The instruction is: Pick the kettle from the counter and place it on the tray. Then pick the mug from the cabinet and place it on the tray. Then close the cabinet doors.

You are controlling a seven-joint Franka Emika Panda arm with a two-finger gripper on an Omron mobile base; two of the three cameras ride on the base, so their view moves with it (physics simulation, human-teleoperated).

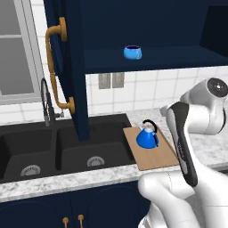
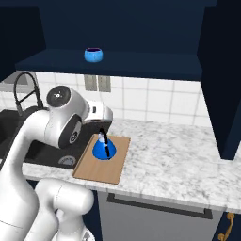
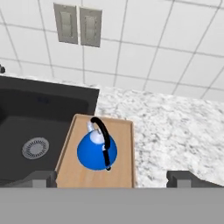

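Observation:
The blue kettle [image 1: 147, 136] [image 2: 103, 148] [image 3: 96, 151] stands upright on the wooden tray [image 1: 154, 159] [image 2: 101, 172] [image 3: 125, 144], which lies on the marble counter [image 2: 174, 155] right of the sink. My gripper [image 3: 113, 178] hovers above the kettle, open and holding nothing, with its fingertips [image 3: 42, 177] wide apart on either side. The light-blue mug [image 1: 132, 52] [image 2: 93, 54] sits on the navy shelf of the open cabinet [image 1: 156, 60] [image 2: 141, 63]. Both cabinet doors [image 1: 71, 67] [image 2: 221, 80] stand open.
The black double sink [image 1: 67, 149] [image 3: 39, 127] with its dark faucet [image 1: 46, 102] lies left of the tray. The left door's brass handle [image 1: 55, 67] juts out over the sink. Wall outlets [image 3: 78, 24] sit on the tiled backsplash. Bare counter stretches right of the tray.

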